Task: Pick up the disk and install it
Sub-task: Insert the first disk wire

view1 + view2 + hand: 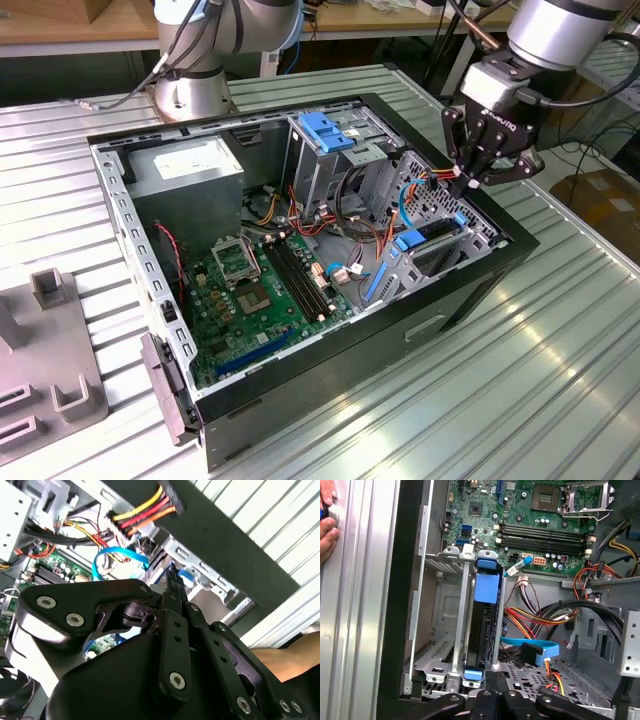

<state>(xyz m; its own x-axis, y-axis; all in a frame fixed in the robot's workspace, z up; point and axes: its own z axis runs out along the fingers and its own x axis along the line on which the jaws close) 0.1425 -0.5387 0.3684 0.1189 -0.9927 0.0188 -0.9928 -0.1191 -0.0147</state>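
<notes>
An open case (440, 325) lies on the tabletop (545, 380). At its end on the exterior view's right, the disk (481, 622) stands on edge in a metal bay. A blue cable (532, 646) and coloured wires (540, 616) run just beside the bay. The arm points down and the pincer (469, 183), clenched on nothing, hovers just above the disk. A hand (326, 522) rests on the tabletop outside the case
</notes>
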